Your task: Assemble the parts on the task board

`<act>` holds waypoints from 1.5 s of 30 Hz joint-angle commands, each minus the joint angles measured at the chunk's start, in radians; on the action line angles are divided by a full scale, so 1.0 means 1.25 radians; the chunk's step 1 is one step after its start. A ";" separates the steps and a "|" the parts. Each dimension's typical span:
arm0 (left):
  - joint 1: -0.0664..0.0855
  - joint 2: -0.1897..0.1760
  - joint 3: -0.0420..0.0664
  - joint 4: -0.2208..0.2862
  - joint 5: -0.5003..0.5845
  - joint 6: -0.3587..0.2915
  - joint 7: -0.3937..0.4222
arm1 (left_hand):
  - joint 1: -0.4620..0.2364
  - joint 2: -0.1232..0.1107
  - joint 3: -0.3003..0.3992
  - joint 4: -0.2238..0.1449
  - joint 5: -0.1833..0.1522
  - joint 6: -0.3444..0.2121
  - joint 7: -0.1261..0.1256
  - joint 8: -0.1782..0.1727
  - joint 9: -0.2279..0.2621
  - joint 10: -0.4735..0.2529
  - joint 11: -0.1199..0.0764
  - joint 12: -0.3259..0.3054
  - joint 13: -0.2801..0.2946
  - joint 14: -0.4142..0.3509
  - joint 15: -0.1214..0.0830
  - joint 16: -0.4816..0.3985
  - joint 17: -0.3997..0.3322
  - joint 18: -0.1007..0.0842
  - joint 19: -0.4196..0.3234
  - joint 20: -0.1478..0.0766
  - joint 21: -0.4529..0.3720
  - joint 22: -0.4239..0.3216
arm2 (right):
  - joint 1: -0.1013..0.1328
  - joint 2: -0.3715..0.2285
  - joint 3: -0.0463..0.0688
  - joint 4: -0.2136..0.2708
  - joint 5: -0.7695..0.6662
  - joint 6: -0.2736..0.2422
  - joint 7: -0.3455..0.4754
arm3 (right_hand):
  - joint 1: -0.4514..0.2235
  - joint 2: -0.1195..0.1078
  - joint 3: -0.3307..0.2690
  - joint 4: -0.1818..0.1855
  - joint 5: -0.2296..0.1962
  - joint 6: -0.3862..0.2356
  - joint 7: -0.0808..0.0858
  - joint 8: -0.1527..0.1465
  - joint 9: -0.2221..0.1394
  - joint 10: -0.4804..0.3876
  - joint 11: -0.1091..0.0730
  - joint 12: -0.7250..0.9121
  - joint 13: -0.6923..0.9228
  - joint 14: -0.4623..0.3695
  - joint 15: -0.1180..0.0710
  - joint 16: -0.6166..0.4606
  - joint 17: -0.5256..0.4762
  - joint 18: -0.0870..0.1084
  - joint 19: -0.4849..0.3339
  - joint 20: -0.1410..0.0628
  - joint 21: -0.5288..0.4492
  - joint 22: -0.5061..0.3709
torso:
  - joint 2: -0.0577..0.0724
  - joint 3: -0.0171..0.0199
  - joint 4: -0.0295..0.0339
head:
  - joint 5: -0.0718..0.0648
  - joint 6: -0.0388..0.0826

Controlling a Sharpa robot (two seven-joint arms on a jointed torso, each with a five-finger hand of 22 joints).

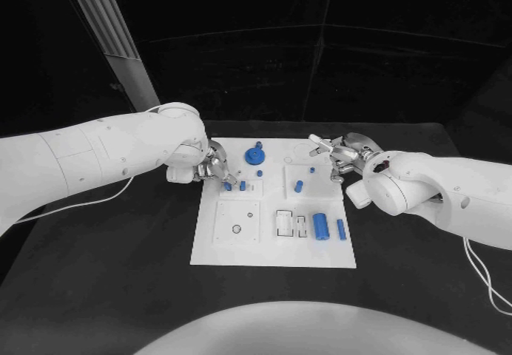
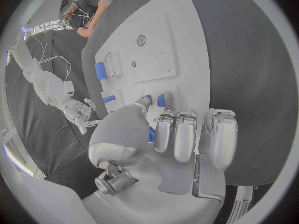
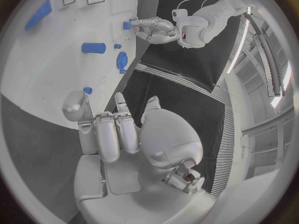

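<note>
The white task board (image 1: 272, 251) lies mid-table. My left hand (image 1: 208, 168) is at its far left edge, fingers curled; its thumb and one fingertip (image 2: 168, 96) reach down to two small blue pegs (image 1: 227, 186) (image 2: 161, 100) standing in the board. Whether they grip a peg is hidden. A blue gear-shaped part (image 1: 254, 155) (image 3: 122, 60) stands beside that hand. My right hand (image 1: 342, 155) (image 2: 77, 112) hovers at the far right edge, fingers spread, holding nothing. A blue cylinder (image 1: 320, 224) (image 3: 93, 48) and a blue bar (image 1: 342, 229) (image 3: 39, 14) lie on the near right part.
A short blue piece (image 1: 299, 186) lies mid-board, and a tiny blue one (image 3: 87, 90) sits near my right hand (image 3: 118, 134). A plate with holes (image 1: 237, 220) (image 2: 149, 50) takes the near left. Black table (image 1: 128, 281) surrounds the board. A pale post (image 1: 118, 44) rises behind my left arm.
</note>
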 commanded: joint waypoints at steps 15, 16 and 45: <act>-0.002 -0.005 -0.002 0.001 -0.001 0.007 0.001 | 0.048 -0.020 -0.014 0.000 0.199 -0.010 -0.008 0.013 0.023 0.085 -0.004 -0.004 0.210 0.083 -0.002 0.002 0.211 -0.005 0.084 0.002 0.003 0.211 | 0.001 -0.001 0.000 0.001 -0.003 0.005 0.002 | 0.002 0.007 -0.005 0.000 0.002 -0.005 -0.001 0.002 -0.001 0.043 -0.004 0.003 0.170 0.034 -0.006 0.005 0.150 0.003 0.006 -0.001 0.001 0.081 | 0.000 0.0000 -0.0001 | 0.000 0.001; -0.002 -0.005 -0.002 0.001 -0.001 0.008 0.001 | 0.052 -0.021 -0.012 0.000 0.219 -0.011 -0.009 0.012 0.024 0.085 -0.004 -0.004 0.210 0.083 -0.003 0.002 0.211 -0.005 0.084 0.001 0.003 0.211 | 0.001 -0.001 0.000 0.000 -0.003 0.005 0.001 | 0.002 0.007 -0.005 0.000 0.002 -0.005 -0.001 0.002 -0.001 0.043 -0.004 0.003 0.170 0.034 -0.006 0.005 0.150 0.003 0.006 -0.001 0.001 0.081 | 0.000 -0.0001 0.0001 | 0.000 0.001; -0.002 0.000 -0.002 -0.001 -0.002 0.017 -0.017 | 0.130 -0.048 0.076 -0.006 0.500 -0.010 -0.016 0.019 0.040 0.085 -0.012 -0.004 0.210 0.083 -0.010 0.002 0.211 -0.005 0.084 -0.005 0.003 0.211 | 0.001 0.001 0.000 0.000 -0.003 0.008 0.000 | 0.002 0.007 -0.005 0.000 0.002 -0.005 -0.001 0.002 -0.001 0.043 -0.004 0.003 0.170 0.034 -0.006 0.005 0.150 0.003 0.006 -0.001 0.001 0.081 | 0.000 -0.0004 -0.0007 | 0.001 0.001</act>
